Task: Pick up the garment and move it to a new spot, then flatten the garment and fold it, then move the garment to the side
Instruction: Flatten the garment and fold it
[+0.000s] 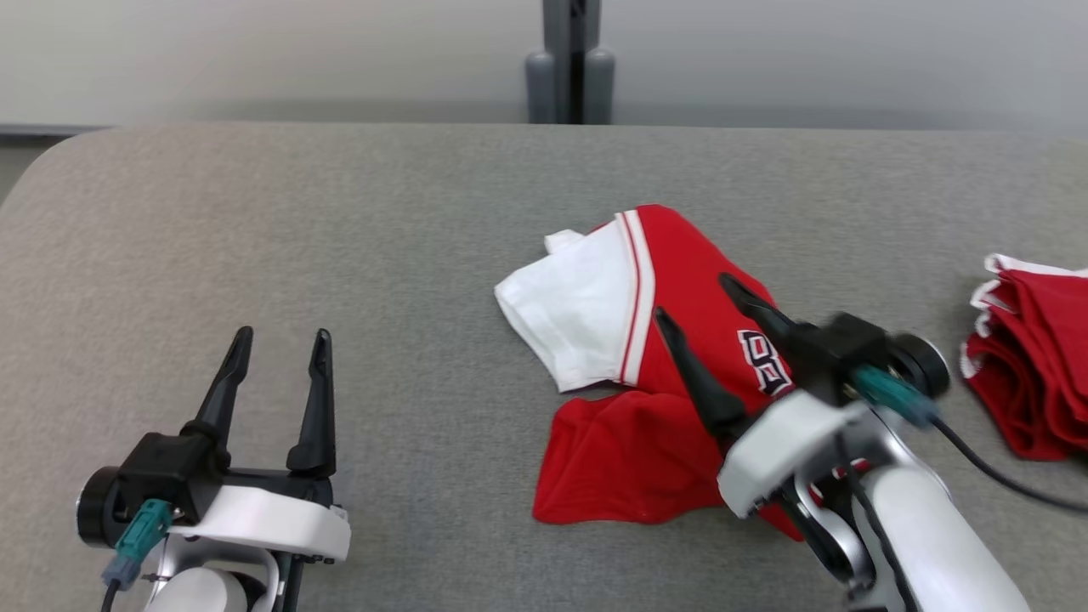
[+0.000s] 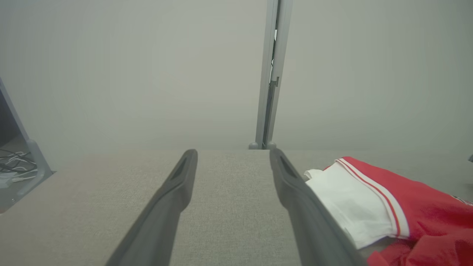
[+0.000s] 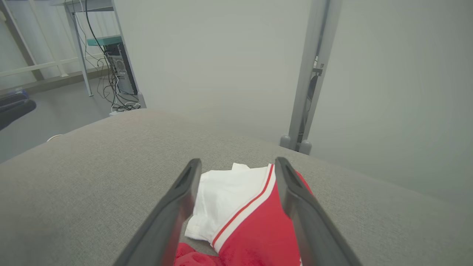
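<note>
While the garment (image 1: 620, 450) lies crumpled on the grey table (image 1: 340, 238), right of centre with its white sleeve turned left, the right gripper (image 1: 694, 297) hangs over its red body, 2 fingers spread wide and holding nothing. At the near left, well apart from the garment, the left gripper (image 1: 283, 335) is equally wide and empty. Another red pile (image 1: 1037, 365) lies at the table's right edge.

The garment (image 1: 629, 450) is partly hidden behind the right end effector (image 1: 691, 296), its dark lettering (image 1: 759, 357) largely covered and left unreadable. A second red cloth pile (image 1: 1037, 374) is cut off by the head view's right edge.
</note>
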Controlling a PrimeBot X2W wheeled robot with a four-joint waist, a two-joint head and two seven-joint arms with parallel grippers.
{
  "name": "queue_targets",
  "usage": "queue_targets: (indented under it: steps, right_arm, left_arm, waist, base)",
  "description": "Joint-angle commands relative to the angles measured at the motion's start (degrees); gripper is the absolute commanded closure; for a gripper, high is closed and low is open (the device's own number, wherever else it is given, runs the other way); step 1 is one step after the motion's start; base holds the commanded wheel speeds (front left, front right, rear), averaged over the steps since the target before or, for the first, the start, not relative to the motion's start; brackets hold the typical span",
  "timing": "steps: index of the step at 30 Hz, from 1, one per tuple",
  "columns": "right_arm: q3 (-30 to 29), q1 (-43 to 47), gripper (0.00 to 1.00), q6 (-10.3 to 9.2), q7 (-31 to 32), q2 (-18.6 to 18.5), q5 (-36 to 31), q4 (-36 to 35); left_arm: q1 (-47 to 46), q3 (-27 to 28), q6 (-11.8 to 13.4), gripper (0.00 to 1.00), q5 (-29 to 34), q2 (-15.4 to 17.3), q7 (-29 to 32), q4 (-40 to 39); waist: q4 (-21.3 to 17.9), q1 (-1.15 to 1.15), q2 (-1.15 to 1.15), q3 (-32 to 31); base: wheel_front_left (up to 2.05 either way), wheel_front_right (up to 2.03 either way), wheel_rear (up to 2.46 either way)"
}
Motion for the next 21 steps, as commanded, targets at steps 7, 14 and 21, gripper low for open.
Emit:
queue_targets:
  steps: [7, 14, 21]
  right_arm:
    - [12.7, -16.7, 0.0, 0.01, 7.3, -5.3, 0.6, 15.2]
    - [20.4, -25.3, 0.0, 0.01, 9.4, -6.4, 2.8, 29.1]
    - [25.9, -30.5, 0.0, 0.02, 9.3, -6.1, 3.9, 40.5]
  left_arm:
    - [-4.0, -2.4, -2.9, 0.0, -0.8, -3.2, -1.5, 4.0]
    - [-7.4, -4.4, -5.5, 0.0, -0.8, -6.3, -2.4, 7.5]
    - [-9.2, -4.5, -7.0, 0.0, -0.2, -7.9, -3.1, 10.2]
  waist:
    - [8.2, 0.0, 0.0, 3.4]
    - [13.1, 0.0, 0.0, 5.8]
    - [14.4, 0.0, 0.0, 7.6]
  base:
    - [0.0, 0.0, 0.0]
    - [0.0, 0.0, 0.0]
    - [0.0, 0.0, 0.0]
